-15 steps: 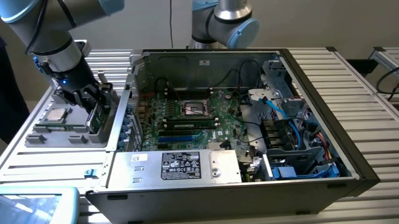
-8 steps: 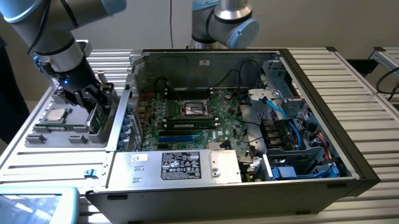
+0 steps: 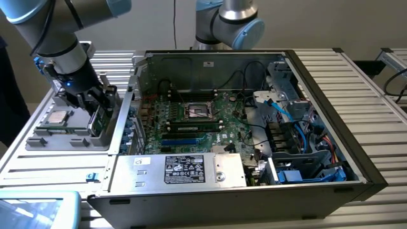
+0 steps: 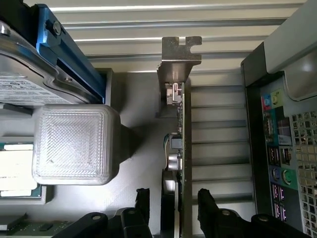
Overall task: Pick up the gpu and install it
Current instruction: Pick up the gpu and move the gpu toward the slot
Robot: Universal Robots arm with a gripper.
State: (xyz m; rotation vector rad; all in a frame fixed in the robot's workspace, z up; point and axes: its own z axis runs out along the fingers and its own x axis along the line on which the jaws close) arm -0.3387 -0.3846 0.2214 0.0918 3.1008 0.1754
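- The gripper (image 3: 95,102) hangs low over the grey parts tray (image 3: 64,140) on the exterior view's left, jaws spread wide and nothing held.
- In the wrist view, the gpu (image 4: 181,124) stands on edge in its tray slot with its silvery bracket (image 4: 179,54) at the far end. The black fingers (image 4: 142,198) straddle it, one on each side, with a gap showing on both.
- First worry: the card may not be centred between the pads. If one pad lands first, it could shove the card sideways in the slot and leave the grip skewed.
- Second worry: one pad faces the cooler, the other the bare green board. A hard squeeze there could stress small components, I'd judge.
- Third worry: this is a thin, flat card held only near one end. A shallow bite could let it pivot or slip on the way up and catch the slot wall.
- Fourth worry: the open computer case (image 3: 330,95) sits right beside the tray. A tilted card would likely miss its seat on the motherboard (image 3: 190,102) or jam there.
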